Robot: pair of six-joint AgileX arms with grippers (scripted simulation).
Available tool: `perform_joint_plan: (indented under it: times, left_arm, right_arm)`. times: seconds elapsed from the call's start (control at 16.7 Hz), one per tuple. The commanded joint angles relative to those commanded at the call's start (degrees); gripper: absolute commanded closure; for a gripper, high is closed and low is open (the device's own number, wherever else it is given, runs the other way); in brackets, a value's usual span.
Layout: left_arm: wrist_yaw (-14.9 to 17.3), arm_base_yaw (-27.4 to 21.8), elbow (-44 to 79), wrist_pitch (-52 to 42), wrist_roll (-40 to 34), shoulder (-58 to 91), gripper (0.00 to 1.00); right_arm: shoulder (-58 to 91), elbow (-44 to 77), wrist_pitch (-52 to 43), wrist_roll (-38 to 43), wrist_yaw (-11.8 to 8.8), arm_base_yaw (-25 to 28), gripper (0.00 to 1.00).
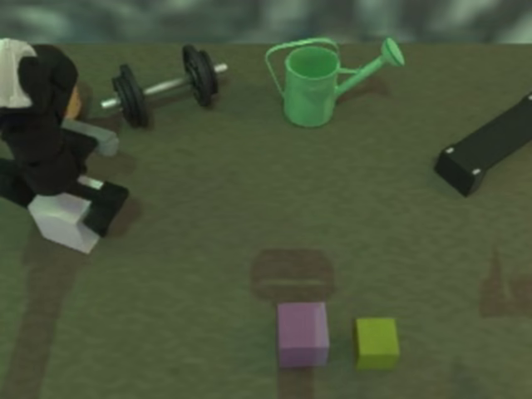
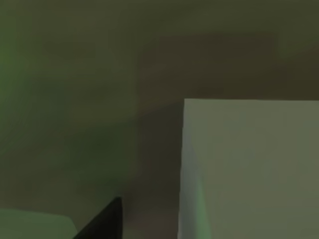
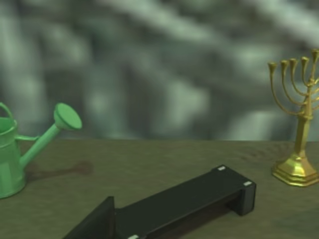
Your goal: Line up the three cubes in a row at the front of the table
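Dark green fuzzy table [image 1: 249, 208], blurry grey wall behind. No writing seen. Left gripper [image 1: 79, 208] at 9 o'clock, fingers at big white cube [image 1: 62, 223]. Pink cube [image 1: 302, 334], yellow-green cube [image 1: 376, 342] at 6 o'clock, just apart. Right gripper out of sight.
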Motion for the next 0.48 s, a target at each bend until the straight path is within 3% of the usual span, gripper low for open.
perform_joint_plan:
  times: [0.48]
  left_arm:
    - [0.0,0.0,0.0,0.0,0.0,0.0,0.83]
  right_arm:
    - [0.0,0.0,0.0,0.0,0.0,0.0,0.00]
